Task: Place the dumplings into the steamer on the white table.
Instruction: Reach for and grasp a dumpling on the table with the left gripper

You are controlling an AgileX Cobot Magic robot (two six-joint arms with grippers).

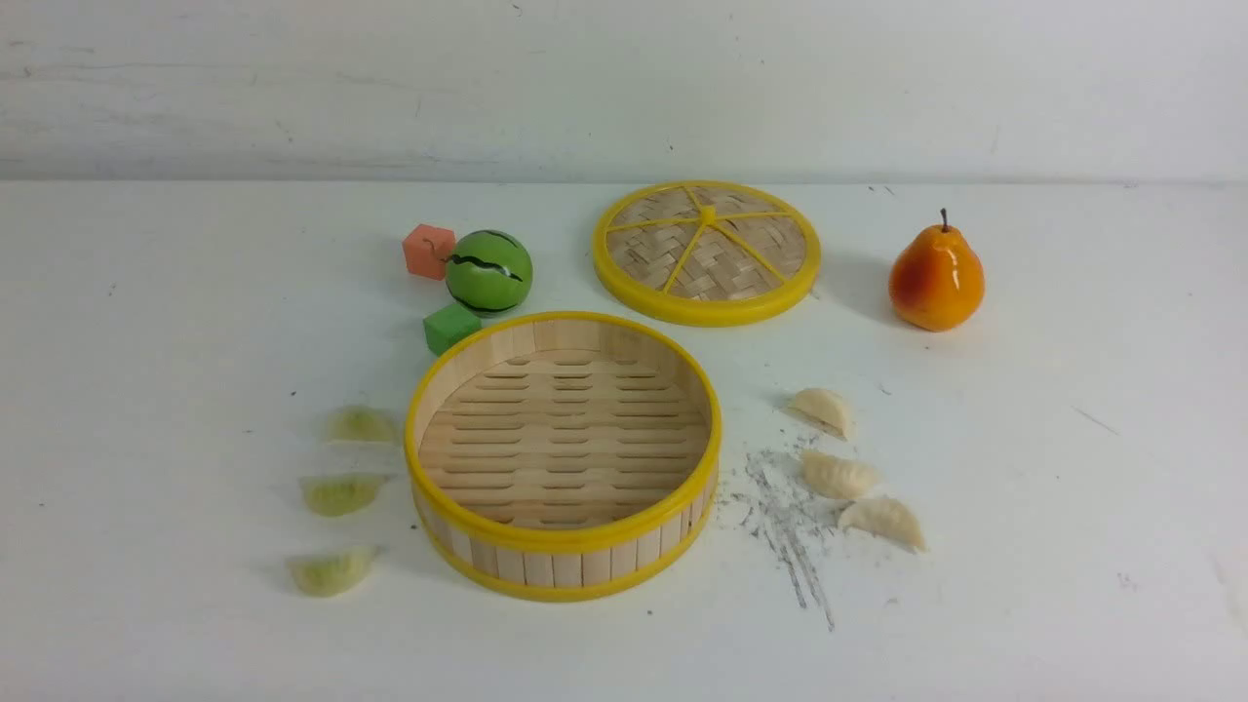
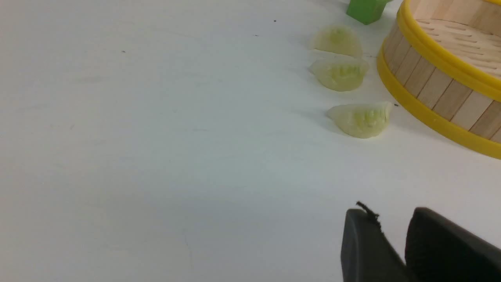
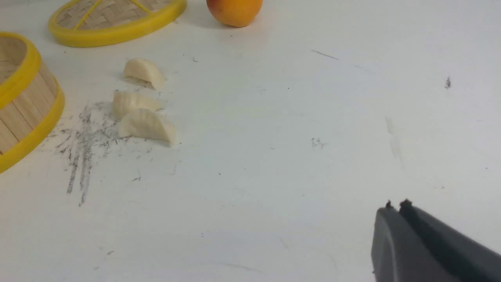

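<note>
left claw: matte black, rounded tips, one frayed | right claw: matte dark grey, small nubs at tips

No text, label, brand, number or sign can be read in any view.

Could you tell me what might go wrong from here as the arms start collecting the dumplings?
1. The nearest cream dumpling almost touches its neighbour; gripping one may drag the other.
2. The green dumplings sit close to the steamer wall; the left gripper could knock it.
3. The right gripper is shut and must open first.
</note>
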